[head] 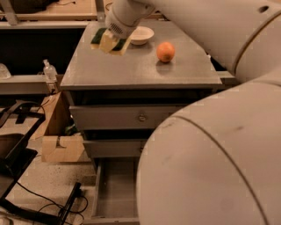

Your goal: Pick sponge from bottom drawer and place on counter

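**Sponge at the counter's back-left corner, drawer hanging open**

So the robot's two-finger gripper (109,43) is up over the back-left corner of the broad matte-grey counter (131,68). Its fingers are pinched onto the flat dark-green scrub sponge with the pale yellow layer (97,36). The sponge pokes out either side of the pale finger, a bit tilted, green end toward the left edge. It's not touching the top but hanging well above it.

My guess on why that spot: it's the bare patch. The small white bowl (141,34) sits just beside it along the back edge, and the round orange fruit (165,52) is further toward the right edge, so letting go here shouldn't bump anything.

The wide shallow grey bottom drawer (115,193) is pulled out, and the part I can see has nothing in it. I'd call this the placing step, with only the release to do. The two upper grey drawers with small round knobs (131,116) are pushed in.

The top is flat and matte, so a sponge should just sit there.

Room's a dim workshop:
- a cardboard box (61,147) on the floor left of the cabinet
- a clear spray bottle (49,70) on a low shelf
- black cables (39,202) across the speckled floor
- a pale wooden bench (66,9) behind

The big cream arm (210,167) eats the right side of the view and hides the drawer's right part.
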{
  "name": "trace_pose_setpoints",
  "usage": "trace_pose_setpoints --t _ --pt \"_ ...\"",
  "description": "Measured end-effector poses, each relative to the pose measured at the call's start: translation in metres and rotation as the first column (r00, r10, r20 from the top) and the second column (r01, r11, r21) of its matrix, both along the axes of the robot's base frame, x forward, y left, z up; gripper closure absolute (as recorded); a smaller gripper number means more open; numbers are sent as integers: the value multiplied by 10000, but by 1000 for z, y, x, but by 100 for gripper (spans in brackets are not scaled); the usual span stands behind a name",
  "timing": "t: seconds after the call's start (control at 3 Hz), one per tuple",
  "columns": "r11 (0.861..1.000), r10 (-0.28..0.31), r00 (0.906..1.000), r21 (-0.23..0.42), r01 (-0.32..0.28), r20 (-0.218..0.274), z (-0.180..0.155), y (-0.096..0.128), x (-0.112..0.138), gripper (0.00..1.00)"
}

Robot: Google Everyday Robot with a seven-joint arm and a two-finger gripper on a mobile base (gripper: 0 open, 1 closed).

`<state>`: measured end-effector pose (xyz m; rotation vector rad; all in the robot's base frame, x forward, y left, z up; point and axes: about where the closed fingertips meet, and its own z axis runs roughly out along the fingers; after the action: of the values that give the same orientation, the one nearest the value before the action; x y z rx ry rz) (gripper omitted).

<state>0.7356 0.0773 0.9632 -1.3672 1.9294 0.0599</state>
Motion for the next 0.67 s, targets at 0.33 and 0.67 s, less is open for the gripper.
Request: trace_pose_setpoints --t 0.33,0.67 --pt "9986 -375 9991 357 381 -185 -8 -16 40 100" --pt "9934 -281 9992 1103 309 -274 -20 -12 75 100"
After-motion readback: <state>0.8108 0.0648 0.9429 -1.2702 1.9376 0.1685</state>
